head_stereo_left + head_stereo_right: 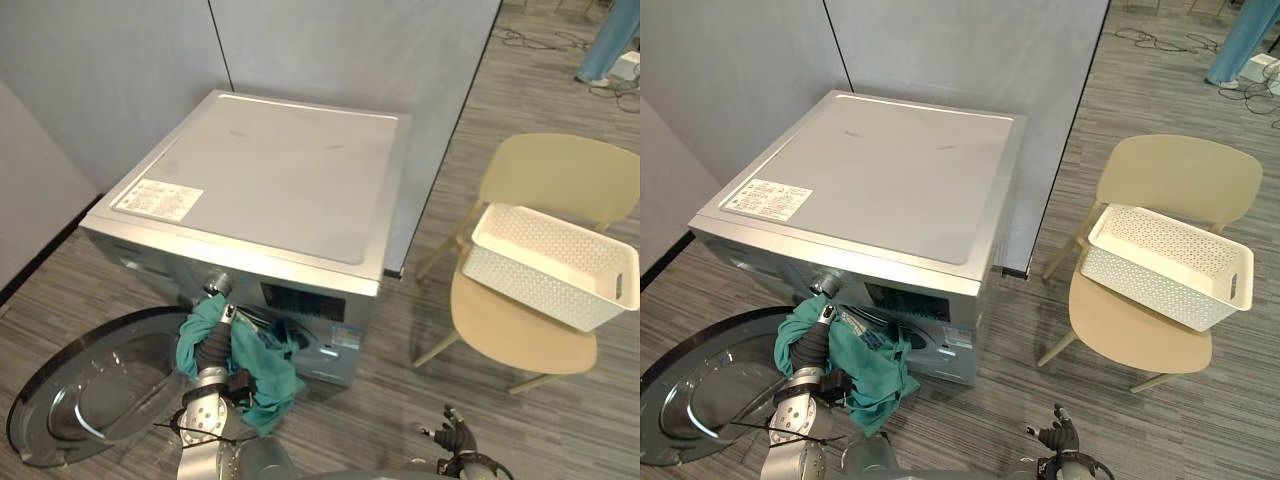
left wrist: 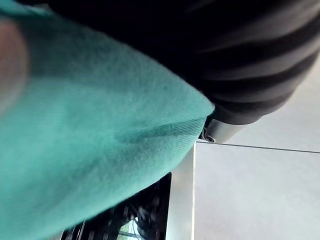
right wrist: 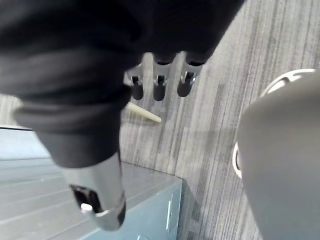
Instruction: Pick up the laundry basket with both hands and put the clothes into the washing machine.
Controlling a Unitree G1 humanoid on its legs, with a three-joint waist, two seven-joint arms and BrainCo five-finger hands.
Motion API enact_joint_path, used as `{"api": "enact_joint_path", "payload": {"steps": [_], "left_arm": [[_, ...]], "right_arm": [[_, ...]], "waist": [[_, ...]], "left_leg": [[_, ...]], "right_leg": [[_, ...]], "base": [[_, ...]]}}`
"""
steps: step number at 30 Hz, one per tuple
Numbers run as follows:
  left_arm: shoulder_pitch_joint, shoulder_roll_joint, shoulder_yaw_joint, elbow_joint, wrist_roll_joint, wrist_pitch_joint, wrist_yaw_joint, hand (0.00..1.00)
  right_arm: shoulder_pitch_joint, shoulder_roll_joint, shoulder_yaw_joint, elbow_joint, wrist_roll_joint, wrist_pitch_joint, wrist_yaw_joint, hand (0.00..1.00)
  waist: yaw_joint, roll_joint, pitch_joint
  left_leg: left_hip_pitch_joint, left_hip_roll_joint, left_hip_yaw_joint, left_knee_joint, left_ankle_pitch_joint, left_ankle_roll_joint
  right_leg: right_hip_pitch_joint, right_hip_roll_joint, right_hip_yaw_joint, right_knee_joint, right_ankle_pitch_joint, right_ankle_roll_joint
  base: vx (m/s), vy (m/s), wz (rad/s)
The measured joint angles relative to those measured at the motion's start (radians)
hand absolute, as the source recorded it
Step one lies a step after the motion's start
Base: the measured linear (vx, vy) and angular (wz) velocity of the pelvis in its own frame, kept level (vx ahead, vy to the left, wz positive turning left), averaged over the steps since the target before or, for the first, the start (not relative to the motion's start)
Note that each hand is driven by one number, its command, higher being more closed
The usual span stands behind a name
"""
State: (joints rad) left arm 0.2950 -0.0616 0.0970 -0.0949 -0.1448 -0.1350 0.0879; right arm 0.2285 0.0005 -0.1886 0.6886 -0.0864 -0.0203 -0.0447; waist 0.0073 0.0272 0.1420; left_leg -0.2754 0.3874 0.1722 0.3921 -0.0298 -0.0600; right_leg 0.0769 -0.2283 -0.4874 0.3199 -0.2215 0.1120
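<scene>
A teal garment (image 1: pixel 262 375) hangs in front of the washing machine and drapes over my left hand (image 1: pixel 212 345), which is outside the machine, by its control panel. The same cloth (image 2: pixel 90 140) covers most of what lies past the hand's dark cover (image 2: pixel 250 65) in the left wrist view. The white laundry basket (image 1: pixel 550 265) stands on a beige chair (image 1: pixel 520 335) to the right and looks empty. My right hand (image 1: pixel 452 432) hangs low near the floor, right of the machine, open and holding nothing, with relaxed fingers (image 3: pixel 160 82).
The machine's round door (image 1: pixel 80 390) lies swung open low at the left. Grey partition walls (image 1: pixel 330 50) stand behind the machine. A person's legs (image 1: pixel 605 40) and cables show at the far right on the striped floor.
</scene>
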Motion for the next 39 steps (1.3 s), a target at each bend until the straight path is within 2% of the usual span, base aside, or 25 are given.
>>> {"api": "enact_joint_path", "payload": {"steps": [1, 2, 4, 5, 9, 10, 13, 14, 15, 16, 17, 18, 19, 20, 21, 22, 24, 25, 27, 28, 30, 35, 36, 38, 39], "left_arm": [[0.000, 0.000, -0.006, 0.030, 0.000, 0.000, 0.001, 1.00], [-0.004, 0.010, -0.004, 0.059, 0.000, 0.001, 0.001, 1.00], [-0.018, 0.015, 0.012, 0.071, -0.002, -0.002, 0.007, 1.00], [-0.006, 0.014, 0.008, 0.091, -0.001, -0.001, 0.007, 1.00], [0.015, 0.029, -0.060, 0.109, -0.001, 0.002, 0.000, 1.00], [0.017, 0.030, -0.074, 0.109, -0.001, 0.002, -0.005, 1.00], [0.029, 0.044, -0.148, 0.108, -0.001, -0.002, -0.054, 1.00], [0.034, 0.046, -0.178, 0.110, -0.001, -0.002, -0.079, 1.00], [0.036, 0.042, -0.184, 0.110, 0.000, 0.000, -0.093, 1.00], [0.043, 0.030, -0.195, 0.111, 0.000, 0.001, -0.114, 1.00], [0.043, 0.032, -0.197, 0.113, 0.000, -0.002, -0.122, 1.00], [0.039, 0.029, -0.197, 0.127, 0.000, -0.001, -0.131, 1.00], [0.038, 0.021, -0.191, 0.140, 0.000, 0.002, -0.130, 1.00], [0.038, 0.016, -0.182, 0.147, 0.000, 0.006, -0.128, 1.00], [0.035, 0.004, -0.167, 0.163, 0.000, 0.013, -0.122, 1.00], [0.020, -0.006, -0.158, 0.186, -0.001, 0.018, -0.105, 1.00], [0.009, -0.006, -0.153, 0.191, -0.002, 0.023, -0.093, 1.00], [0.010, -0.006, -0.153, 0.191, -0.002, 0.023, -0.088, 1.00], [0.007, -0.007, -0.143, 0.216, -0.002, 0.023, -0.087, 1.00], [0.007, -0.007, -0.135, 0.241, -0.002, 0.023, -0.086, 1.00], [0.001, -0.003, -0.138, 0.268, -0.003, 0.023, -0.086, 1.00], [-0.012, 0.035, -0.226, 0.300, -0.002, 0.042, -0.090, 1.00], [-0.013, 0.036, -0.230, 0.300, -0.002, 0.042, -0.091, 1.00], [-0.022, 0.039, -0.259, 0.321, -0.001, 0.042, -0.099, 1.00], [-0.025, 0.038, -0.266, 0.344, -0.001, 0.044, -0.110, 1.00]], "right_arm": [[-0.011, -0.015, -0.007, 0.038, -0.002, 0.000, -0.001, 0.00], [-0.029, -0.003, -0.006, 0.077, -0.003, 0.002, -0.003, 0.00], [-0.035, 0.034, 0.002, 0.112, -0.003, 0.000, 0.000, 0.00], [-0.037, 0.039, 0.004, 0.118, -0.003, 0.002, 0.000, 0.00], [-0.041, 0.041, -0.003, 0.109, -0.003, 0.002, -0.007, 0.00], [-0.041, 0.040, -0.004, 0.104, -0.003, 0.003, -0.008, 0.00], [-0.044, 0.040, -0.030, 0.077, -0.003, 0.009, -0.017, 0.00], [-0.046, 0.037, -0.028, 0.070, -0.005, 0.010, -0.016, 0.00], [-0.049, 0.032, -0.029, 0.066, -0.009, 0.015, -0.014, 0.00], [-0.073, 0.022, -0.019, 0.078, -0.018, 0.028, -0.011, 0.00], [-0.087, 0.015, -0.008, 0.083, -0.026, 0.031, -0.010, 0.00], [-0.097, 0.019, 0.012, 0.084, -0.034, 0.029, -0.002, 0.00], [-0.106, 0.036, 0.027, 0.100, -0.039, 0.027, 0.007, 0.00], [-0.112, 0.045, 0.035, 0.113, -0.042, 0.027, 0.010, 0.00], [-0.116, 0.059, 0.047, 0.132, -0.042, 0.025, 0.018, 0.00], [-0.116, 0.065, 0.050, 0.151, -0.042, 0.021, 0.028, 0.00], [-0.126, 0.058, 0.052, 0.179, -0.042, 0.021, 0.028, 0.00], [-0.136, 0.051, 0.052, 0.200, -0.042, 0.023, 0.027, 0.00], [-0.178, 0.024, 0.062, 0.253, -0.042, 0.028, 0.026, 0.00], [-0.196, 0.004, 0.071, 0.293, -0.042, 0.029, 0.024, 0.00], [-0.207, -0.007, 0.071, 0.323, -0.042, 0.029, 0.023, 0.00], [-0.242, -0.012, 0.041, 0.343, -0.029, 0.026, 0.001, 0.00], [-0.243, -0.013, 0.040, 0.340, -0.028, 0.025, 0.000, 0.00], [-0.235, -0.014, 0.036, 0.334, -0.020, 0.019, 0.000, 0.00], [-0.221, -0.016, 0.025, 0.327, -0.018, 0.025, -0.002, 0.00]], "waist": [[0.010, 0.013, -0.023], [0.005, -0.021, -0.033], [0.008, -0.066, -0.029], [0.009, -0.073, -0.030], [0.011, -0.054, -0.020], [0.012, -0.046, -0.017], [0.037, -0.049, -0.018], [0.058, -0.047, -0.014], [0.067, -0.035, -0.015], [0.063, -0.010, -0.022], [0.059, -0.015, -0.011], [0.056, -0.023, 0.001], [0.058, -0.035, 0.006], [0.058, -0.045, 0.002], [0.058, -0.061, -0.008], [0.056, -0.075, -0.015], [0.058, -0.088, -0.022], [0.063, -0.096, -0.027], [0.064, -0.056, -0.017], [0.072, -0.035, -0.023], [0.091, -0.026, -0.024], [0.085, -0.024, -0.019], [0.084, -0.024, -0.019], [0.062, -0.019, -0.011], [0.053, -0.008, -0.010]], "left_leg": [[0.026, -0.026, -0.043, -0.090, 0.097, -0.031], [0.035, -0.065, -0.068, -0.101, 0.093, -0.055], [0.027, -0.098, -0.114, -0.092, 0.086, -0.063], [0.028, -0.109, -0.155, -0.057, 0.050, -0.096], [0.023, -0.110, -0.198, 0.040, -0.070, -0.131], [0.019, -0.113, -0.195, 0.052, -0.090, -0.129], [-0.011, -0.171, -0.100, 0.107, -0.173, -0.087], [-0.034, -0.196, -0.023, 0.140, -0.201, -0.048], [-0.040, -0.197, 0.012, 0.151, -0.213, -0.031], [-0.027, -0.195, 0.076, 0.134, -0.231, -0.001], [-0.007, -0.192, 0.109, 0.127, -0.235, 0.016], [0.023, -0.193, 0.158, 0.125, -0.240, 0.040], [0.059, -0.197, 0.202, 0.110, -0.243, 0.056], [0.072, -0.201, 0.219, 0.098, -0.240, 0.061], [0.085, -0.212, 0.240, 0.072, -0.233, 0.064], [0.090, -0.237, 0.247, 0.037, -0.216, 0.065], [0.090, -0.285, 0.246, 0.001, -0.197, 0.077], [0.089, -0.300, 0.241, -0.001, -0.190, 0.075], [0.089, -0.304, 0.210, -0.012, -0.172, 0.081], [0.089, -0.308, 0.194, -0.043, -0.143, 0.091], [0.081, -0.318, 0.183, -0.080, -0.102, 0.100], [0.062, -0.324, 0.157, -0.062, -0.062, 0.078], [0.060, -0.327, 0.146, -0.062, -0.062, 0.077], [0.037, -0.306, 0.092, 0.027, -0.118, 0.084], [0.040, -0.289, 0.071, 0.047, -0.134, 0.063]], "right_leg": [[0.011, 0.000, 0.019, -0.013, 0.007, 0.018], [0.009, -0.022, 0.033, -0.026, 0.011, 0.025], [0.026, -0.005, 0.076, -0.101, 0.030, 0.021], [0.056, 0.000, 0.081, -0.122, 0.068, 0.050], [0.073, -0.020, 0.086, -0.061, 0.081, 0.064], [0.068, -0.029, 0.087, -0.053, 0.086, 0.073], [-0.015, -0.129, 0.151, -0.039, 0.098, 0.090], [-0.087, -0.173, 0.159, -0.032, 0.144, 0.028], [-0.122, -0.186, 0.155, -0.026, 0.179, -0.023], [-0.148, -0.201, 0.130, -0.051, 0.265, -0.070], [-0.159, -0.216, 0.104, -0.016, 0.253, -0.056], [-0.193, -0.206, 0.089, 0.149, 0.173, -0.021], [-0.212, -0.165, 0.078, 0.268, 0.075, -0.011], [-0.215, -0.138, 0.077, 0.308, 0.037, -0.004], [-0.217, -0.077, 0.083, 0.352, -0.026, 0.013], [-0.204, -0.019, 0.086, 0.341, -0.071, 0.011], [-0.153, 0.011, 0.089, 0.218, -0.117, -0.054], [-0.117, 0.021, 0.101, 0.148, -0.130, -0.054], [-0.065, 0.052, 0.091, 0.039, -0.104, -0.050], [-0.036, 0.074, 0.072, -0.040, -0.060, -0.045], [-0.024, 0.087, 0.048, -0.101, -0.017, -0.044], [0.011, 0.084, 0.005, -0.152, 0.038, -0.060], [0.010, 0.083, 0.003, -0.152, 0.039, -0.059], [0.011, 0.076, -0.008, -0.147, 0.044, -0.054], [0.021, 0.078, -0.013, -0.149, 0.049, -0.045]], "base": [[0.35, 0.360, -0.24], [0.26, 0.249, -0.01], [0.16, 0.063, 0.24], [0.13, 0.065, 0.18], [0.07, 0.181, 0.10], [0.00, 0.180, -0.05], [-0.03, 0.318, -0.66], [-0.07, 0.357, -1.14], [-0.13, 0.502, -1.47], [-0.08, 0.381, -1.09], [-0.10, 0.431, -1.20], [-0.09, 0.335, -1.08], [-0.12, 0.301, -1.03], [-0.13, 0.227, -0.87], [-0.15, 0.164, -0.48], [-0.15, 0.137, -0.24], [-0.12, 0.085, 0.18], [-0.11, 0.062, 0.36], [-0.08, 0.046, 0.37], [-0.05, 0.039, 0.28], [-0.01, -0.001, 0.32], [0.00, 0.009, 0.18], [-0.04, 0.082, 0.03], [-0.04, 0.103, 0.05], [-0.01, 0.164, -0.04]]}}
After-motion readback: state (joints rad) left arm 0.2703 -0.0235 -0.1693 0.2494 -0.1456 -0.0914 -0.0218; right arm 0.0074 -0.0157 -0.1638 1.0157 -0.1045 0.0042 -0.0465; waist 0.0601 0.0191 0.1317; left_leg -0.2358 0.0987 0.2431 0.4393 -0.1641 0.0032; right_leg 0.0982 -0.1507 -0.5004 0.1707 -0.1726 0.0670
